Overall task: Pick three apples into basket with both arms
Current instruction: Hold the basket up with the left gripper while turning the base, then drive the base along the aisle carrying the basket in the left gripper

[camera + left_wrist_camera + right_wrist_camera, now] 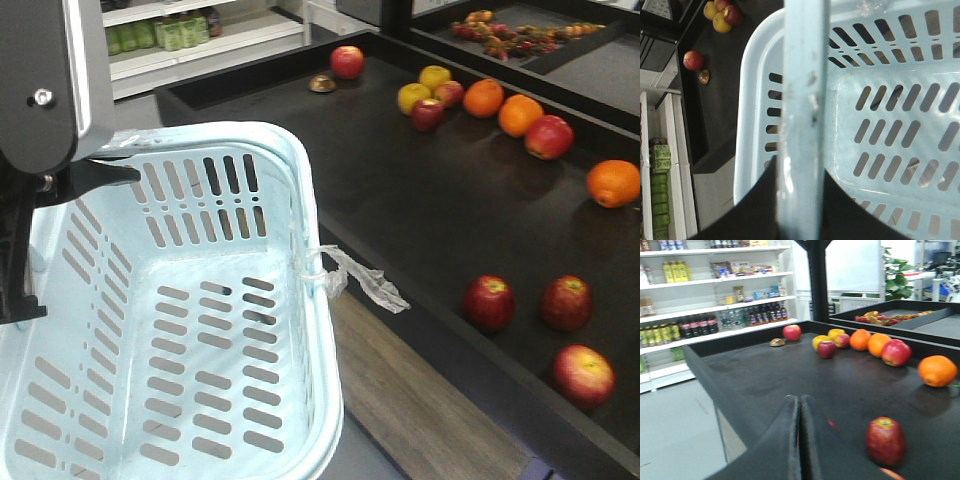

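I have the left gripper (799,175) clamped on the handle (801,90) of the basket (300,200); its black fingers (757,205) press the pale bar from either side, so the basket hangs from that arm, mouth up, with nothing in it; a clear plastic strip (368,282) trails from its rim toward the display tray (400,220). I judge that it is held just beside the tray's edge so that each fruit has only a short way to travel.

The right gripper (800,407) is empty; its two fingers lie flat together with no gap, pointing out over the tray. The three apples sit at the tray's near right corner, well apart from the basket: the left apple (488,303), the right apple (566,303) and the front apple (583,376); none touches another. The right wrist view shows one dark red apple (885,440) just ahead and to the right of the closed fingers; I cannot tell which of the three it is.

The oranges (520,115) and yellow apples (413,97) lie farther back, and I leave them alone. By my reading no apple is in yet; the right fingers must spread before I lower them over that nearest fruit.
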`<state>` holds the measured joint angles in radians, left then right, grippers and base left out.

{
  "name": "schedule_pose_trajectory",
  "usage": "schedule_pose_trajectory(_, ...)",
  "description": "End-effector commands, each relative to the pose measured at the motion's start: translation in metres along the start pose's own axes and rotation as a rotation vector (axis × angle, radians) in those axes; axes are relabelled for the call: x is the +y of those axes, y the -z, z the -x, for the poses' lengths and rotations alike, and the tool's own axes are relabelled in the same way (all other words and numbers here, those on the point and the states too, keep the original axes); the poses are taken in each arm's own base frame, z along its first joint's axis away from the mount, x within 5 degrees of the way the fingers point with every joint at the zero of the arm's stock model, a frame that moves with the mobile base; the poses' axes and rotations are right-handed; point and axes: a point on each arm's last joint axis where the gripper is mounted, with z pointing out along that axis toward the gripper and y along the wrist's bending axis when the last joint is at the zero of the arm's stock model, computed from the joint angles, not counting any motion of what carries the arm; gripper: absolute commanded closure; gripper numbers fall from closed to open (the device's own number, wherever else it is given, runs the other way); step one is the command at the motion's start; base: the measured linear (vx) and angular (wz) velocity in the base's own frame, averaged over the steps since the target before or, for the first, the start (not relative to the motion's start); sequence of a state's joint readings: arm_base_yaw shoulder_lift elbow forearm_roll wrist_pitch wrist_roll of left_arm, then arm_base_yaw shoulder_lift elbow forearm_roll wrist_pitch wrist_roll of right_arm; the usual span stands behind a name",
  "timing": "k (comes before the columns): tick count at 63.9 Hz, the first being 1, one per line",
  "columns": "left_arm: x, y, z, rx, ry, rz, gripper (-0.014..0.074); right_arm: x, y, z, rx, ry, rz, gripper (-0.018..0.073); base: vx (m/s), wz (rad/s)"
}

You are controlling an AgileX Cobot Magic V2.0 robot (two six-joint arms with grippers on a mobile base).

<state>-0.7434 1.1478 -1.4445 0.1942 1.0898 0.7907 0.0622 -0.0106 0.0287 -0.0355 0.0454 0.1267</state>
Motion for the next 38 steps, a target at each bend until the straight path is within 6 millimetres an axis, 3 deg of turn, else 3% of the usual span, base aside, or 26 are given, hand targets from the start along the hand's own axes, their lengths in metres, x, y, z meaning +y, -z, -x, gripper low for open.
schedule_pose_trajectory(1,0.0105,0.0157,0.006,-0.088,0.018,0.099,0.0603,0.0003,0.0003,0.0022,-0.066,0.012,0.006,0.0568,-0.07,0.38)
schedule_pose_trajectory(38,0.0105,0.0157,0.006,-0.088,0.018,0.099,0.0603,0.0003,0.0003,0.0021,-0.065,0.012,0.006,0.0568,-0.04,0.47)
